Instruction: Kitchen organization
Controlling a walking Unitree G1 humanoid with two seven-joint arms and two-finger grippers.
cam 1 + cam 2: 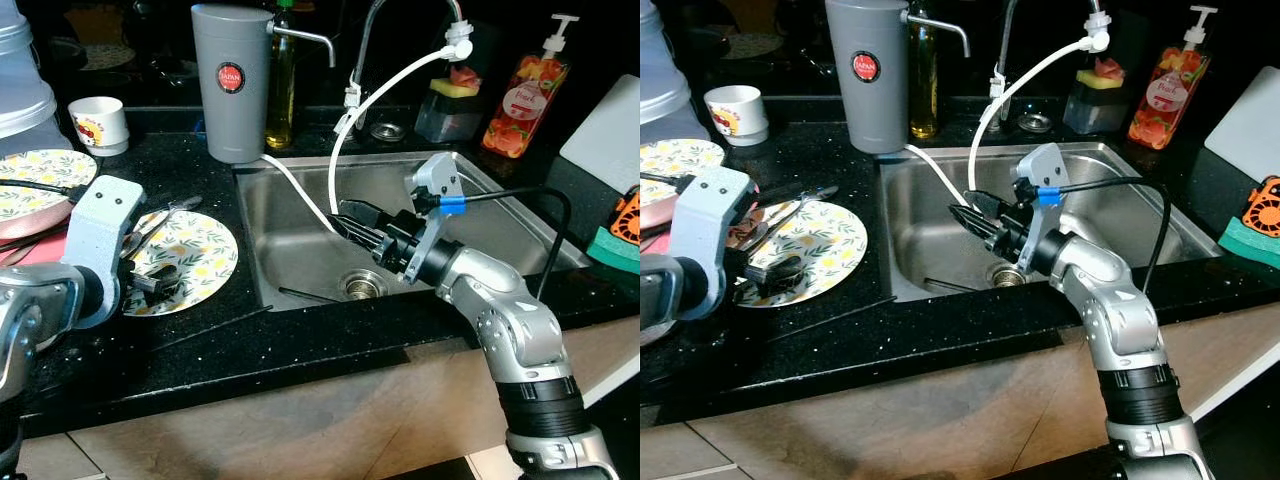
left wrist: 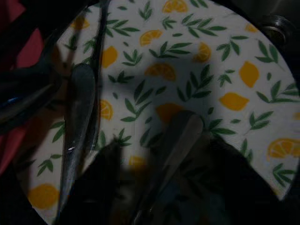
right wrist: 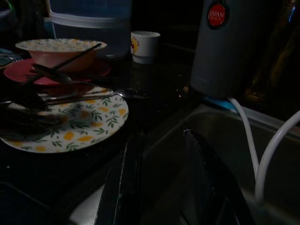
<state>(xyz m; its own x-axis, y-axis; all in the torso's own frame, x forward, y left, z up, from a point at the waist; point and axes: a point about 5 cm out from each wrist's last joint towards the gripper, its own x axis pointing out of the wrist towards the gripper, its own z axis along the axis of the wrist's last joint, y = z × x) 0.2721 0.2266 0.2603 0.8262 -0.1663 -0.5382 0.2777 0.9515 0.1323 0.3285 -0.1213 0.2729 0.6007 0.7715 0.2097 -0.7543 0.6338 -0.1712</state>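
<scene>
Left gripper [image 1: 150, 280] down over the lemon-patterned plate [image 1: 205, 250] on the black counter [image 1: 300, 345], left of the sink [image 1: 300, 215]. From the left wrist view, black fingers [image 2: 108, 178] spread apart just above the plate, a spoon [image 2: 176, 140] lying lengthwise in the gap between them, its handle end beyond the tips; cannot tell whether either finger touches it. A second spoon [image 2: 77, 122] beside it on the same plate, outside the fingers. Right gripper [image 1: 975, 215] out over the sink basin, pointing toward the counter, fingers [image 3: 126, 173] parted with nothing between them. Counted: one lemon-patterned plate, the one under the left gripper; one bowl [image 3: 61, 49] on a red plate [image 3: 28, 72] with a dark stick across it; one small white cup [image 1: 98, 122]; one tall grey canister [image 1: 232, 80] with a red round label at the sink's back corner; one white hose looping down into the basin; one soap pump bottle [image 1: 525, 95] behind the sink; one drain [image 1: 362, 285] in the basin floor.
</scene>
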